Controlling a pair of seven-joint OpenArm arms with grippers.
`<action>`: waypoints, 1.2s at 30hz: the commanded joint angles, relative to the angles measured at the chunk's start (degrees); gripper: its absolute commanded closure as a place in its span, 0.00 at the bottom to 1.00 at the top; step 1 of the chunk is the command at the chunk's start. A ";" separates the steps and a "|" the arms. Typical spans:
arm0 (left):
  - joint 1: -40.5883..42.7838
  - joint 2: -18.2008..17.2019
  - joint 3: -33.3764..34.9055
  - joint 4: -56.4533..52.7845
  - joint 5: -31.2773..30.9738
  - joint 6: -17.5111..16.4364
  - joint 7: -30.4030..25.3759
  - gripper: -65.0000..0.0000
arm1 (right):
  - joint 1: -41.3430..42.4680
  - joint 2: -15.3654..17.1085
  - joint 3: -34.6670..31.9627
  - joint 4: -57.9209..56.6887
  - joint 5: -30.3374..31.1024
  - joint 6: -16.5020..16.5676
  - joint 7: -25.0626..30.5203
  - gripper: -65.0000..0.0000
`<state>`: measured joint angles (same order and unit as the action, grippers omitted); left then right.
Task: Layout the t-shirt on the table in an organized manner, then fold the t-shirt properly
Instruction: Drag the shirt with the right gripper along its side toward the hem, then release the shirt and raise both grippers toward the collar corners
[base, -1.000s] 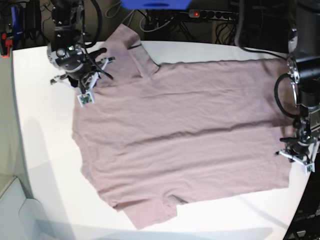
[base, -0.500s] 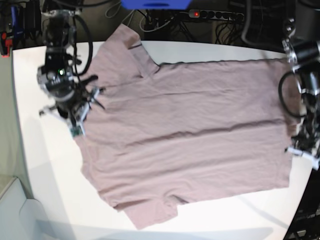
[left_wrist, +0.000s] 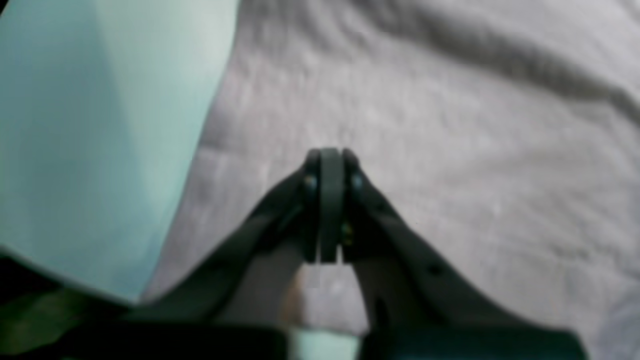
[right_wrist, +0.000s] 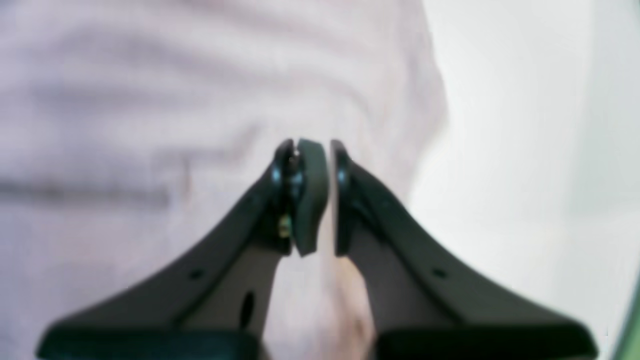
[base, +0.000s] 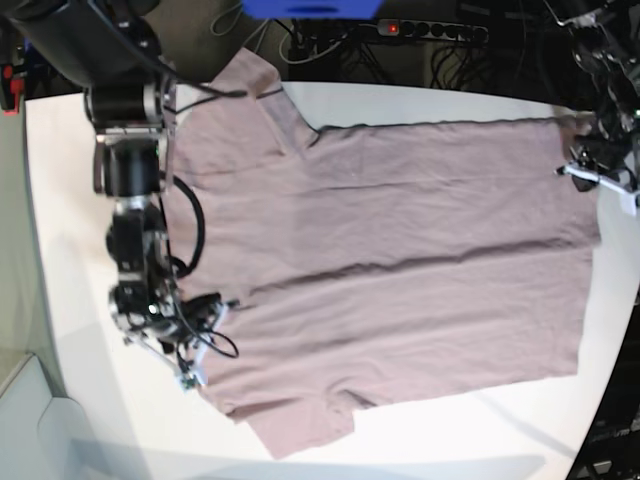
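Shirt-edge grips for the layout step

T-shirt (base: 400, 270) lay spread nearly flat across the middle of the table (base: 70, 200). The neck end was at the left and the hem at the right, with one sleeve at the far left by the table edge and the other at the near side.

The right gripper (right_wrist: 329, 150) sat at the left end, low over the near shoulder edge. Its jaws were almost together with a thin gap. Blur hid whether any cloth was pinched, so I could not tell.

The left gripper (left_wrist: 330, 152) hovered at the far right corner of the hem. Its jaws were clenched fully together, with no fabric seen between them and bare table just beside.

Judged step: final straightening before the first fold. Shallow wrinkles ran lengthwise through the body, and the near sleeve looked a bit bunched.

To do it well:
- Each gripper likely needed to part its jaws and take only the very edge of the cloth, one layer deep.
- The two ends should be drawn apart gently so the wrinkles flatten.
- Pulls should be kept level and slow, because soft knit stretches and drags.
- The far sleeve should be kept off the table edge.

Risk: a closed jaw pushing the cloth would ruck it instead of smoothing it.
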<state>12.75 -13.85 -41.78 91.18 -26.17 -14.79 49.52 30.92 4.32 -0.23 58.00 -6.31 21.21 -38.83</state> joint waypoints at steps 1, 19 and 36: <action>1.36 0.00 -0.20 1.97 -1.12 -0.20 -1.12 0.99 | 2.97 0.12 0.27 -2.22 0.28 -0.07 2.30 0.93; 0.92 1.06 0.24 -11.48 -1.04 -0.20 -4.20 1.00 | 10.27 2.32 0.36 -34.31 0.28 -12.46 26.83 0.93; -1.90 1.41 2.79 -10.96 -1.47 -0.20 -3.85 1.00 | 6.58 4.08 3.26 -19.71 0.28 -12.20 23.58 0.93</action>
<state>10.63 -12.08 -39.09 79.61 -28.25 -15.31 44.05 34.98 8.16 3.09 37.04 -6.31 9.06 -17.28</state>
